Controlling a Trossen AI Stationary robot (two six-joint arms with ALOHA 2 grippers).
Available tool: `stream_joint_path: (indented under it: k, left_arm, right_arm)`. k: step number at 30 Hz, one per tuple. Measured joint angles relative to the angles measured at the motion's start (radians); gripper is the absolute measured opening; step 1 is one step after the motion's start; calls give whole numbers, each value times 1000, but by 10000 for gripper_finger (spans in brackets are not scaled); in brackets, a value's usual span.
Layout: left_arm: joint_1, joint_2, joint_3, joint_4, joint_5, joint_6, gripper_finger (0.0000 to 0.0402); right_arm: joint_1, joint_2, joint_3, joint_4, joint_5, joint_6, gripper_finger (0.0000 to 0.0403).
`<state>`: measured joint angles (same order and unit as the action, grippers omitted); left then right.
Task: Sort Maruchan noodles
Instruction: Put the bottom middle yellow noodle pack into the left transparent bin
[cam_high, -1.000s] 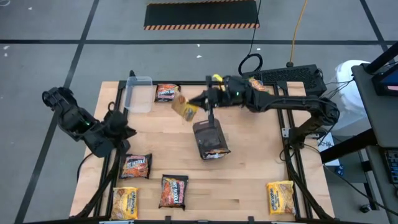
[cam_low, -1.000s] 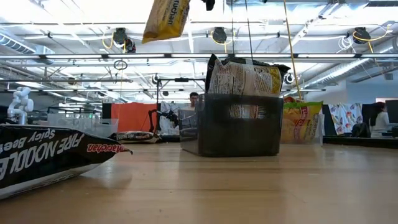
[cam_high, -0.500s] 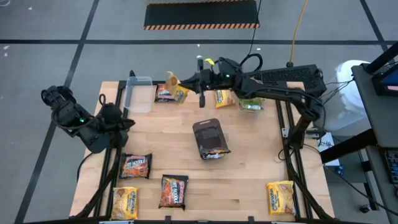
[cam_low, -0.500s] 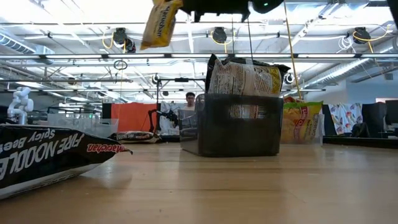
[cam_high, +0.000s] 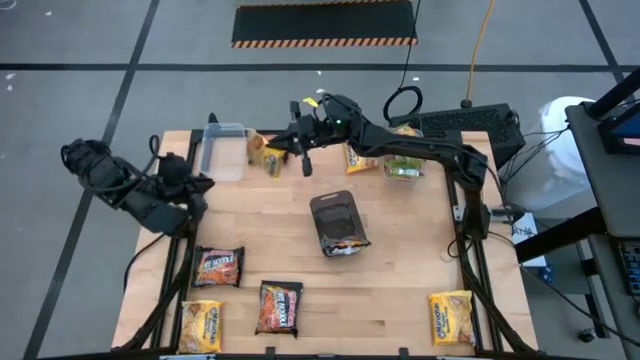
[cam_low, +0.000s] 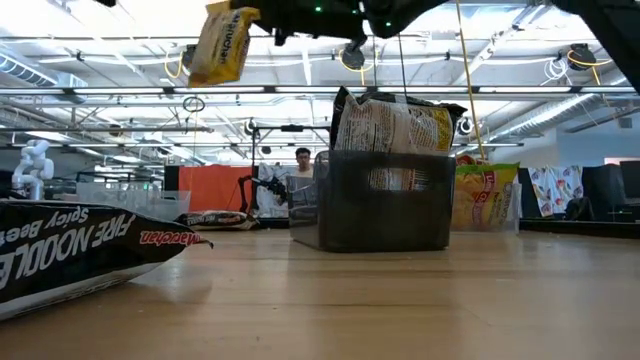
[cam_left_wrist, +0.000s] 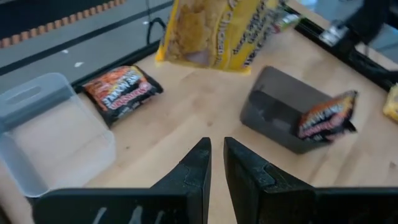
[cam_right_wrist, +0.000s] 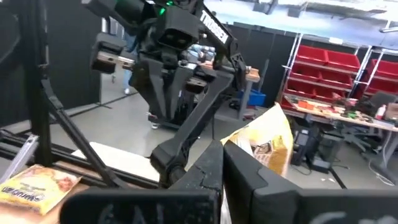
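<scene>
Carrying a yellow noodle packet (cam_high: 268, 158), the right hand (cam_high: 283, 152), clamped shut on it, has swung toward ten o'clock, nearing the clear tub (cam_high: 222, 151); drop pending.

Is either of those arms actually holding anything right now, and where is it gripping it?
Yes. The right gripper holds a yellow noodle packet by its top edge, so it dangles in the air near the clear tub. The left gripper holds nothing.
</scene>
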<state>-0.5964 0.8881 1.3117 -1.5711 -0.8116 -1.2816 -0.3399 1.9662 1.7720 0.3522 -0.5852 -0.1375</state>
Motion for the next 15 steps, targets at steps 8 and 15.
stream_joint_path:
  k: [8,15]
  left_arm:
    - [122,1,-68,0,-1,51,49]
    - [186,2,-172,4,9,49,49]
  right_arm:
    - [8,45,58,-27,-53,22,0]
    - [8,45,57,-69,-101,23,0]
